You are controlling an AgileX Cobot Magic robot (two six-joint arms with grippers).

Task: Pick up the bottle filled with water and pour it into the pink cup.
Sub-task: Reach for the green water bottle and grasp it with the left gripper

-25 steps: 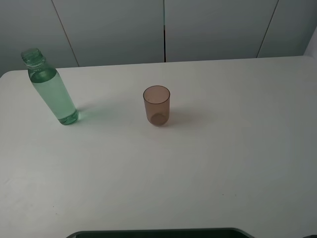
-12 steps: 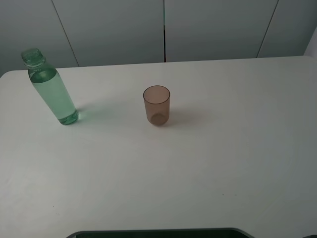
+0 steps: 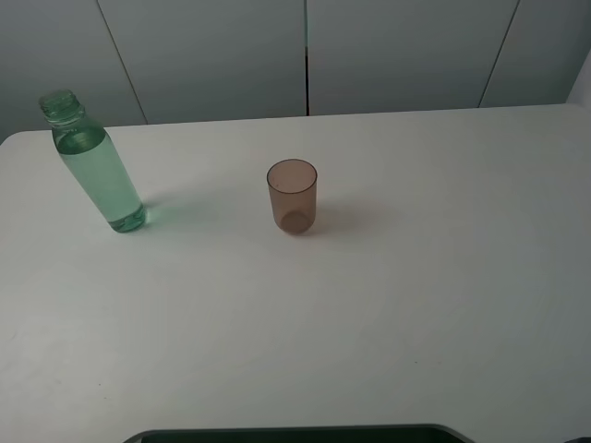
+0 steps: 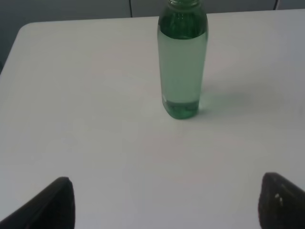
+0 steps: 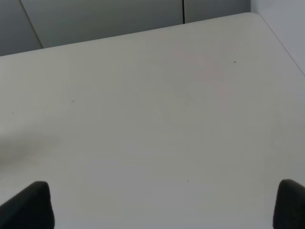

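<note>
The green-tinted bottle (image 3: 97, 171) stands upright at the far left of the white table, uncapped and nearly full of water. It also shows in the left wrist view (image 4: 183, 59), ahead of my left gripper (image 4: 164, 202), whose dark fingertips (image 4: 55, 202) stand wide apart and empty. The pink cup (image 3: 293, 196) stands upright near the table's middle, to the right of the bottle, and looks empty. My right gripper (image 5: 162, 205) is open and empty over bare table; neither bottle nor cup shows in its view. Neither gripper shows in the exterior high view.
The white table (image 3: 416, 277) ends at a back edge against grey wall panels (image 3: 305, 55). A dark rounded edge (image 3: 295, 432) runs along the bottom of the exterior high view. The table's rounded far corner shows in the right wrist view (image 5: 252, 19).
</note>
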